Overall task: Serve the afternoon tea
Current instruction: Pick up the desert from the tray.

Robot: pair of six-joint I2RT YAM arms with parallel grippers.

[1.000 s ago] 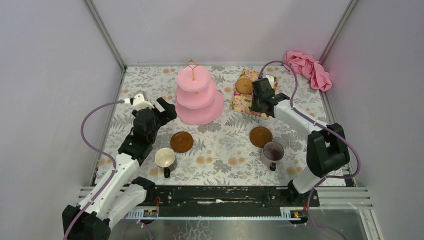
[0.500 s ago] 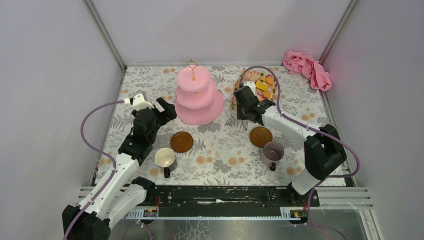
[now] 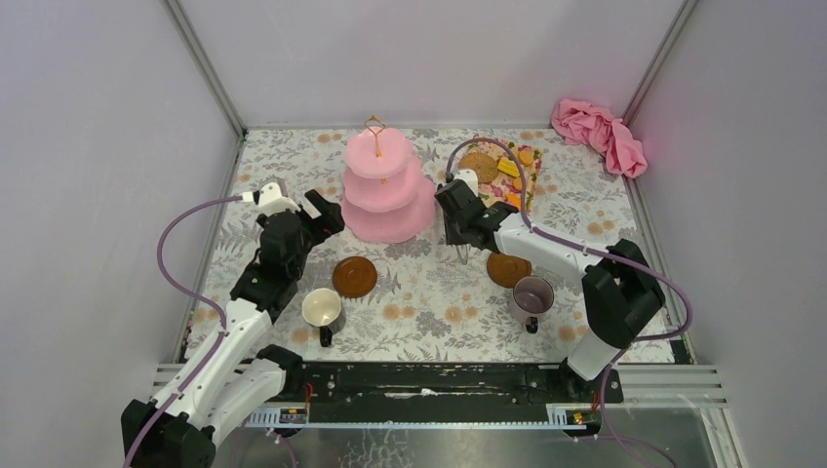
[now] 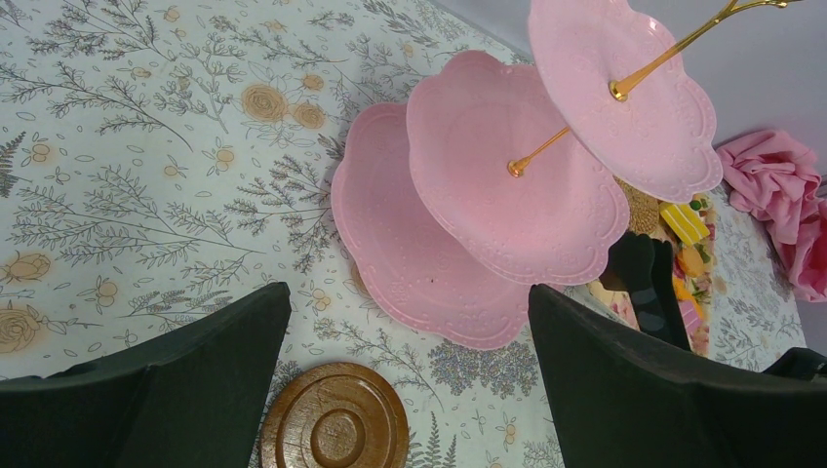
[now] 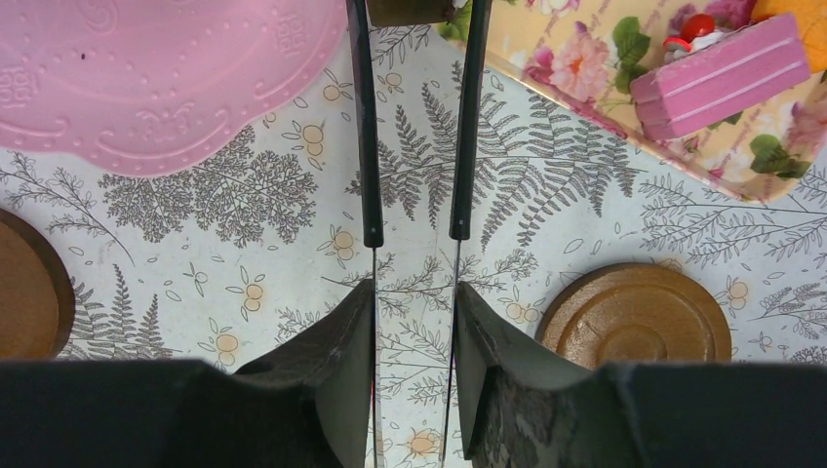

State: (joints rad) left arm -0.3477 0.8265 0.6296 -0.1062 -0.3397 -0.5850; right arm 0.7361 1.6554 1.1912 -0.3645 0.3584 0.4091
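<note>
The pink three-tier cake stand [image 3: 388,190] stands at the back middle, its tiers bare [image 4: 468,195]. Two brown saucers [image 3: 354,277] [image 3: 507,266] lie in front of it. Near the front stand a white mug [image 3: 321,309] and a purple mug [image 3: 532,295]. Orange and yellow biscuits [image 3: 507,168] sit on a floral tray. My right gripper [image 5: 414,292] is shut on slim black tongs [image 5: 366,146], right of the stand's lowest tier [image 5: 166,78]. A small brown piece [image 5: 410,10] shows between the tong tips. My left gripper [image 4: 408,292] hangs open left of the stand, above a saucer [image 4: 334,421].
The floral tray [image 5: 605,107] holds a pink block [image 5: 717,73] and other sweets at the back right. A pink cloth [image 3: 600,132] lies bunched in the far right corner. Grey walls close in the flowered tabletop on three sides.
My right arm has swung left from over the tray to beside the cake stand, carrying the tongs. The left arm has not moved.
</note>
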